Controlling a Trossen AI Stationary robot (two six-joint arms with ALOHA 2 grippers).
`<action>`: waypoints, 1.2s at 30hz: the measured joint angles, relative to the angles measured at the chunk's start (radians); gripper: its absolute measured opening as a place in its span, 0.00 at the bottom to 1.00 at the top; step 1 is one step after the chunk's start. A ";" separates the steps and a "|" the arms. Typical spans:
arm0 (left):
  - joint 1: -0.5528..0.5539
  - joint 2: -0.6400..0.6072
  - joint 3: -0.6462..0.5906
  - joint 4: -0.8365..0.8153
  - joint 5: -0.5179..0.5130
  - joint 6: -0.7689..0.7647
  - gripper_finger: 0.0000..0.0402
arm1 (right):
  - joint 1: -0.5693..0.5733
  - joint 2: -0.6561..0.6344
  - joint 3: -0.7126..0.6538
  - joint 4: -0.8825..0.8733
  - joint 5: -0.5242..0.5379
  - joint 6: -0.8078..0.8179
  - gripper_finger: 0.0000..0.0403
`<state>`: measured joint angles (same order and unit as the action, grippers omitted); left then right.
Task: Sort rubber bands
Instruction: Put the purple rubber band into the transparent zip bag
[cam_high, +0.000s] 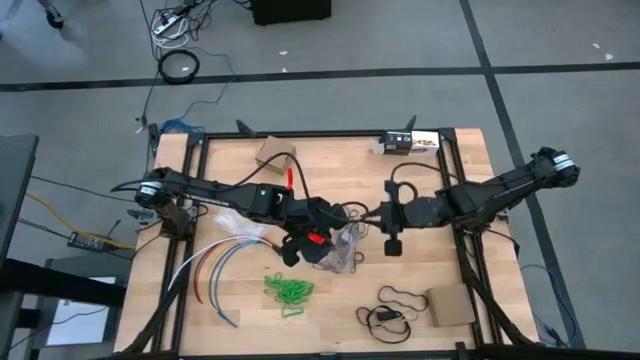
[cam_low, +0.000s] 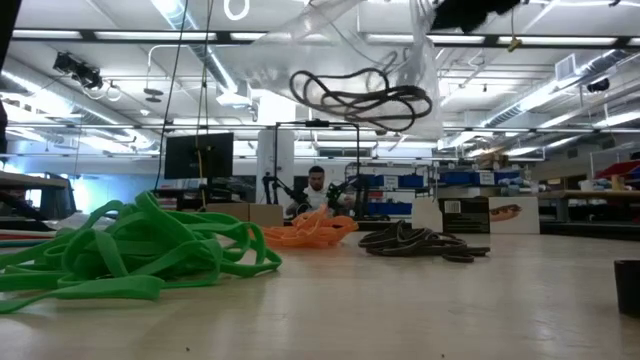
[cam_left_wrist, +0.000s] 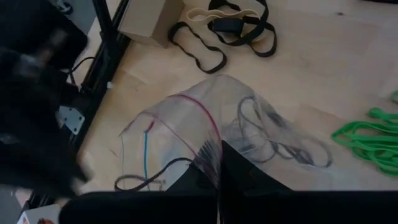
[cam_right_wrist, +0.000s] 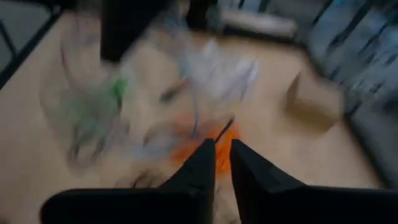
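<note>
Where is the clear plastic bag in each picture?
High view: the clear plastic bag sits mid-table, between both arms.
Low view: it hangs at the top centre, dark bands inside.
Left wrist view: centre, pinched by the left gripper.
Right wrist view: too blurred to tell.
Shared landmark: the green rubber bands.

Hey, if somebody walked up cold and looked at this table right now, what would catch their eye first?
Probably the clear plastic bag with dark rubber bands inside, held up off the table at its middle by the left gripper, shut on the bag's edge. Next, the bright green bands heaped near the front edge. The right gripper hangs close beside the bag, its fingers slightly parted.
</note>
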<state>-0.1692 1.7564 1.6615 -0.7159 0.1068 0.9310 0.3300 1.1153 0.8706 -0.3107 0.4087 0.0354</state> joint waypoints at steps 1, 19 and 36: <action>-0.001 0.000 0.000 -0.001 0.000 0.000 0.00 | 0.010 -0.002 -0.017 -0.003 -0.008 0.026 0.14; -0.001 0.000 0.000 0.009 0.003 -0.003 0.00 | -0.007 0.013 -0.449 0.736 0.012 0.049 0.43; -0.001 0.000 0.000 0.015 0.030 -0.025 0.00 | -0.067 0.262 -0.440 0.930 -0.019 0.028 0.16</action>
<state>-0.1703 1.7565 1.6619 -0.7013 0.1364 0.9059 0.2634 1.3773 0.4306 0.6191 0.3893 0.0639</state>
